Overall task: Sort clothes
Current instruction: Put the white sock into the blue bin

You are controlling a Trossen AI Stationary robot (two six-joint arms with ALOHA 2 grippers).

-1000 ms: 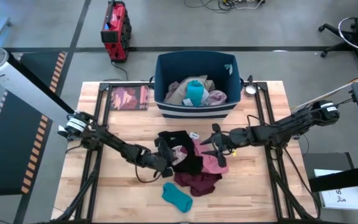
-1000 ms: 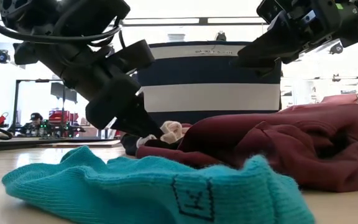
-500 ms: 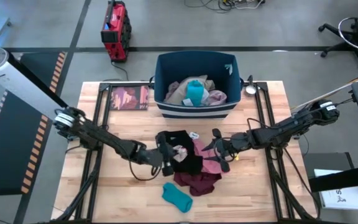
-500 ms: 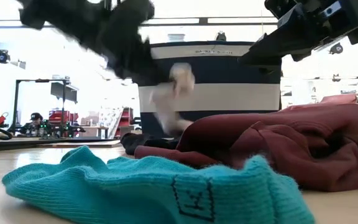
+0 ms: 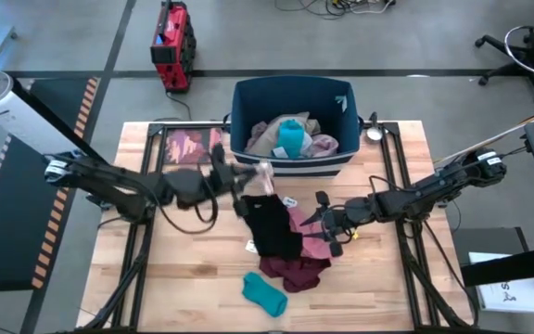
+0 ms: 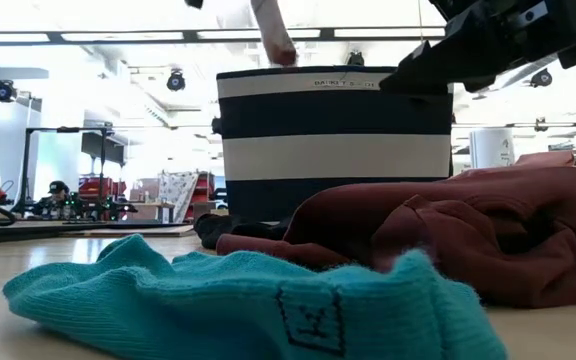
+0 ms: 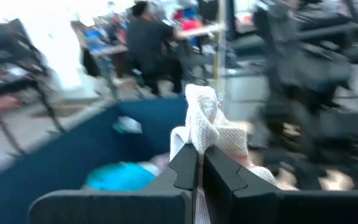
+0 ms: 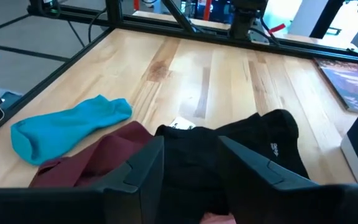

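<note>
My left gripper (image 5: pixel 241 174) is shut on a small pale piece of clothing (image 5: pixel 264 171), raised in front of the near wall of the dark blue striped bin (image 5: pixel 248 102). The bin holds beige, teal and pink pieces. A pile lies mid-table: a black garment (image 5: pixel 272 223), a pink one (image 5: pixel 319 244) and a maroon one (image 5: pixel 295 272). A teal sock (image 5: pixel 264 293) lies near the front edge. My right gripper (image 5: pixel 327 223) hovers open at the pile's right side, its fingers (image 8: pixel 145 171) above the pink garment and pointing toward the black one (image 8: pixel 229 143). My left gripper pinches the pale piece, bunched in several layers (image 7: pixel 205 134), between its two shut fingers. The fingers lie about level and point toward the bin. The bunch sticks out past the fingertips. The piece is lifted clear of the table, a short end (image 6: pixel 273 35) hanging at the bin's rim height.
A dark red booklet (image 5: pixel 191 146) lies at the far left of the table. A small round metal thing (image 5: pixel 375 133) sits right of the bin. Black frame rails (image 5: pixel 156 158) run along both sides. Bare wood shows at the near left and right.
My left gripper has shut on the pale piece in the pile, then risen and swung toward the far edge and the bin, tipping from a downward slant to level. The piece has come up clear of the pile. The other clothes have stayed put.
</note>
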